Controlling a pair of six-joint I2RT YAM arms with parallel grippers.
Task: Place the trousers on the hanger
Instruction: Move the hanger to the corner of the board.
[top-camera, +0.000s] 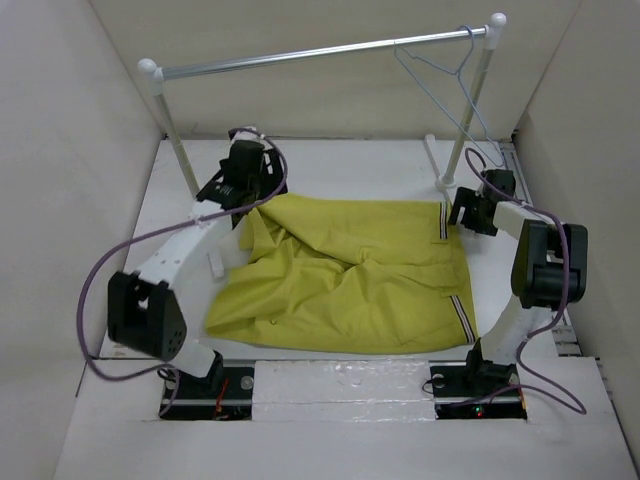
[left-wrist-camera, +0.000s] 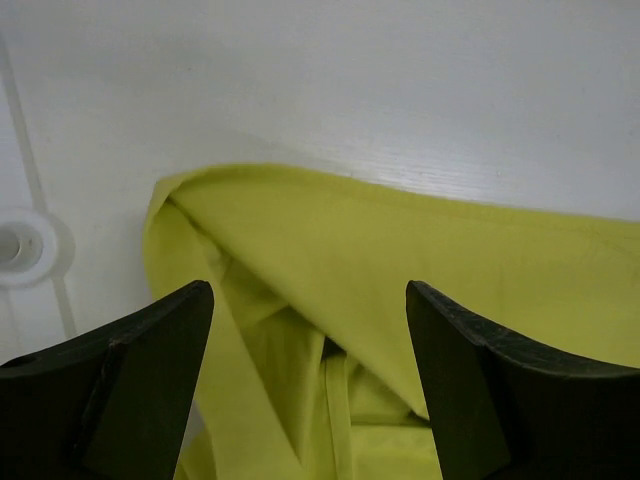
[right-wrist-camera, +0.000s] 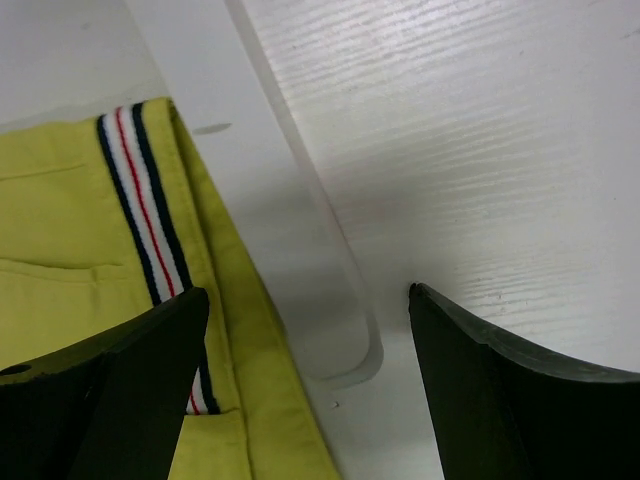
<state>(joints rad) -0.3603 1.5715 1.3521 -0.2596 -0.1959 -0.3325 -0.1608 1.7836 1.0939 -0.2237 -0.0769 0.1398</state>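
Across the tabletop (top-camera: 340, 165), seen from above, the trousers (top-camera: 350, 280) lie rumpled between both arms, and the hanger (top-camera: 440, 98) hangs on the rail (top-camera: 320, 50). At the left wrist, the left hand (left-wrist-camera: 310, 290) is spread wide above a folded yellow edge. At the right wrist, the right hand (right-wrist-camera: 310, 292) is spread wide just beside the striped waistband.

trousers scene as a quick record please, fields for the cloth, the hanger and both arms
trousers: rumpled on the table, not on the hanger
waistband: striped edge, on the right arm's side
hanger: hooked on the rail near its right end, nothing on it
left fingers: open, over the trousers' far left corner
right fingers: open, at the waistband's far corner, gripping nothing
task state: trousers not yet lifted
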